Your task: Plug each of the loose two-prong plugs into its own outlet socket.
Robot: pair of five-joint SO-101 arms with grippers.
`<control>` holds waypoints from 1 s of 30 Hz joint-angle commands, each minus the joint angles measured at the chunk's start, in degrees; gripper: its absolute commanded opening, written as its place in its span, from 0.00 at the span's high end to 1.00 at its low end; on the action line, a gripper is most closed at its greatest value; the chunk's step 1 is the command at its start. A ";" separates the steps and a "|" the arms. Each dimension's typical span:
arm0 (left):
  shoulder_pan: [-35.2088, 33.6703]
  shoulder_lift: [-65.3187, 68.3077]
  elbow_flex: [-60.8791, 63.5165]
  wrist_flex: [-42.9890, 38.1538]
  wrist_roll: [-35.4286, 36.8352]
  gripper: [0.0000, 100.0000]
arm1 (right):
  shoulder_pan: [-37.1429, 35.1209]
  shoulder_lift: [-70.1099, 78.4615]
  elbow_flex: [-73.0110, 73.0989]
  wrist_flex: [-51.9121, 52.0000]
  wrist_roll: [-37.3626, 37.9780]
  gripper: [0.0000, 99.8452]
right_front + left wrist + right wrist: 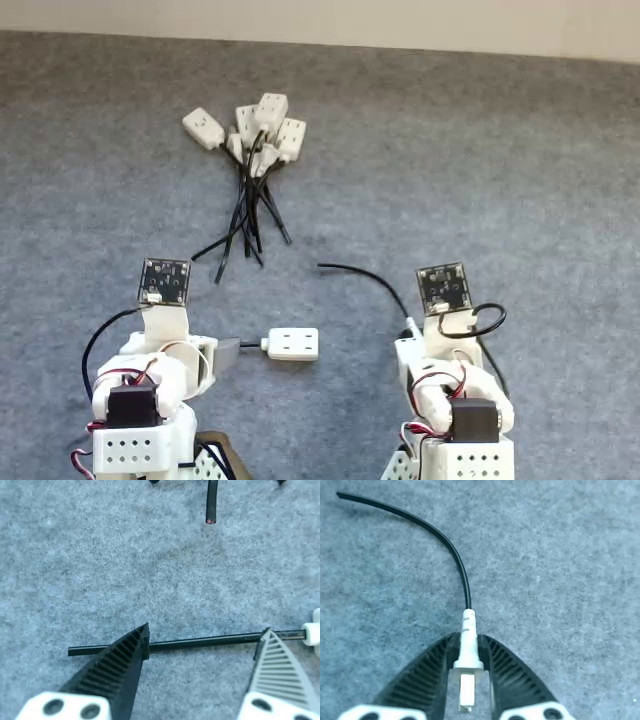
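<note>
- Presently the right gripper (pixel 468 637) is pressed together on a white plastic two-prong plug (pixel 468 622), pinching its body between black ribbed fingers (pixel 427 675).
- From the plug, a thin black cord (pixel 451 547) curves away over the grey carpet-like table surface (pixel 520 180). In the high view it arcs from the right arm (pixel 455 420) toward 10 o'clock, and its free end lies near the table's middle.
- The left gripper (pixel 206 628) stands spread, with a black ribbed finger (pixel 120 665) on one side of the gap and a pale grey finger (pixel 277 665) on the other.
- A straight black lead (pixel 200 642) lies on the surface across that gap, right at the fingertips. I cannot tell whether either tip touches it.
- That lead runs to a single white rectangular outlet socket (pixel 293 343). It lies flat at 3 o'clock from the left gripper, at about 6 o'clock from the table's middle, between the two arms.
- A cluster of white outlet sockets (pixel 272 110) sits at 11 o'clock on the table, well apart from both arms. Its bundled black wires (pixel 250 210) fan out toward 6 o'clock.
</note>
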 commanded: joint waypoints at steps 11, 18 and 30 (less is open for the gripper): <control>-0.13 -0.22 0.92 0.44 0.44 0.66 | 0.75 0.48 8.13 0.31 -0.62 0.99; -0.13 -0.22 0.92 0.44 0.44 0.66 | 0.57 0.48 8.13 0.22 -0.79 0.99; -0.48 -0.31 0.31 -3.52 -3.08 0.66 | 0.92 0.40 6.29 -9.89 9.85 0.99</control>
